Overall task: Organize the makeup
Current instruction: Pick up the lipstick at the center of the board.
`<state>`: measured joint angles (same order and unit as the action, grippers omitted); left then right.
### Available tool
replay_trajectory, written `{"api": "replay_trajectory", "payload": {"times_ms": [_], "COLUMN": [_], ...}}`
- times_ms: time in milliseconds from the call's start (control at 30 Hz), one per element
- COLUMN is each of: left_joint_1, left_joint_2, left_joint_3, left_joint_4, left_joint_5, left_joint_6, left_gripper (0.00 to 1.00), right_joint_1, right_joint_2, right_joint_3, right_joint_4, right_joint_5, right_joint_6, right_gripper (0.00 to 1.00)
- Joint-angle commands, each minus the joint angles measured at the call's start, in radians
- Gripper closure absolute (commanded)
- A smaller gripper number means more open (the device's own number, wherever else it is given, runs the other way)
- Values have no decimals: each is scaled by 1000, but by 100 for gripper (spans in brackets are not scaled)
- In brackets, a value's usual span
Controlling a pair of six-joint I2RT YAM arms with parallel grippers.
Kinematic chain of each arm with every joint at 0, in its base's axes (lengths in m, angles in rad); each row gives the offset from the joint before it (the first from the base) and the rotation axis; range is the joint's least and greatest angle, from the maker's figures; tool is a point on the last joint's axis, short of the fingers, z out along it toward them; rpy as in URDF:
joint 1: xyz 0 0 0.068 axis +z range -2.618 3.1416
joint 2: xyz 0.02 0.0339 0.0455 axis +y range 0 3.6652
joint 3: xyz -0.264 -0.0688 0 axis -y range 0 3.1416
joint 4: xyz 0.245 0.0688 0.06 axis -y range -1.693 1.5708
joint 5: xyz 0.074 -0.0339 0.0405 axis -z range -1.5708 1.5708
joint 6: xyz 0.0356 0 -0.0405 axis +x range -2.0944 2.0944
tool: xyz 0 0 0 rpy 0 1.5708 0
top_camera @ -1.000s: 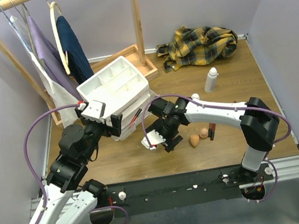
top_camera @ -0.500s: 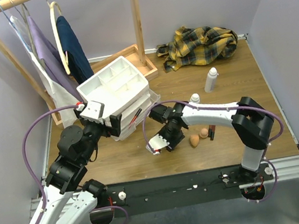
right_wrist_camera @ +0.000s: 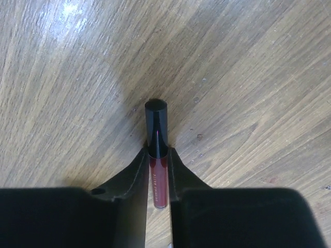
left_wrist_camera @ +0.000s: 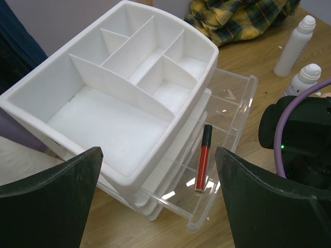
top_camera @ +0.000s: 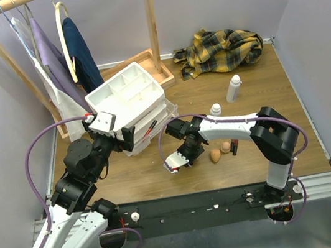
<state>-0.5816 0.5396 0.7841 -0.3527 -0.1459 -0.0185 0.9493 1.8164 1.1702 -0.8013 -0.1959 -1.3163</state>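
Note:
My right gripper (right_wrist_camera: 158,153) points down at the wooden table, shut on a dark-red stick with a black cap (right_wrist_camera: 156,121) that lies flat on the wood; both fingers press its sides. From above, the right gripper (top_camera: 185,156) is left of two peach sponges (top_camera: 215,155) and more dark sticks (top_camera: 235,145). Two white bottles (top_camera: 233,88) (top_camera: 215,110) stand behind them. My left gripper (left_wrist_camera: 156,155) hangs open over the white drawer unit (left_wrist_camera: 103,103). Its clear drawer (left_wrist_camera: 235,103) is pulled out, with a red stick (left_wrist_camera: 202,160) inside.
A yellow plaid cloth (top_camera: 223,49) lies crumpled at the back right. A wooden clothes rack (top_camera: 153,25) with hanging garments (top_camera: 57,59) stands at the back left, behind the drawer unit (top_camera: 126,95). Purple walls close in on both sides.
My right gripper has shifted slightly to the right and come down to the table, and its jaws have closed onto the dark-red stick. The left arm has not moved.

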Motion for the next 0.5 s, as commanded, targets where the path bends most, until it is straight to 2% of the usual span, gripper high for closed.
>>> {"api": "replay_trajectory", "payload": {"times_ms": [0,100,267,467], "left_joint_1": [6,6,5,6], "left_joint_2": [-7,-7,-7,-7], "left_joint_3": [-11,-11,-11,-11], "left_joint_4": [24,23,24,23], "left_joint_5": [-15,-15,-15,-20], "left_joint_6": [5,5,5,5], "left_gripper": [1,1,1,1], "right_joint_1": [9,19,37,54], "right_joint_2": [35,27,8,-43], "right_joint_3": [-40,-56,-52,37], "right_joint_4": [16,30,51,-32], "right_joint_5": [-54,-95,-178,-281], "right_joint_6": [2,11,51,112], "right_gripper": [86,98,100,100]}}
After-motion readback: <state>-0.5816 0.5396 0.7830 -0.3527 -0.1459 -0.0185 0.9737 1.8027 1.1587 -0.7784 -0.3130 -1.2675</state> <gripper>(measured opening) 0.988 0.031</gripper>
